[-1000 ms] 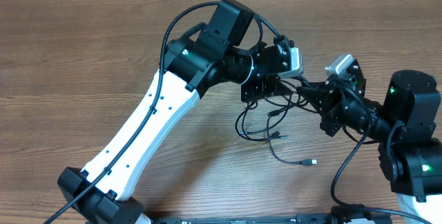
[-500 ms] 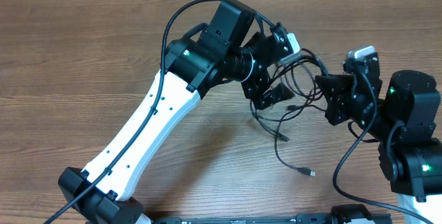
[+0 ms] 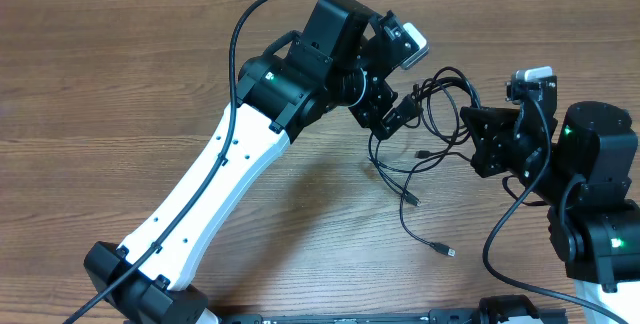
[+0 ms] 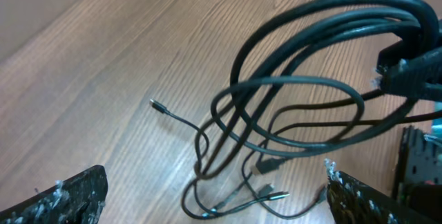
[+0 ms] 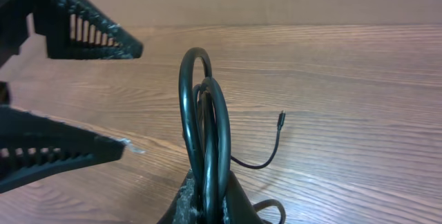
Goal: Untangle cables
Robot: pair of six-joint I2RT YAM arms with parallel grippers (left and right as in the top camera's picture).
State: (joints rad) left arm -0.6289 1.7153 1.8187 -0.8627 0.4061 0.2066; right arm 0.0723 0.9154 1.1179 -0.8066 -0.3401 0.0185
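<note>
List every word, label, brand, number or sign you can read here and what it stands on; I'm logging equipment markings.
None readable: no text shows on the thin black cables, the white-and-black left arm, the black right arm or the brown wooden table.
The small green lights on the right arm are lamps, not characters.

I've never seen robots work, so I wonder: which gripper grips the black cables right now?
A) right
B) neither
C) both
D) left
A: the right gripper is shut on the cables, while the left gripper stands wide open with nothing pinched.
</note>
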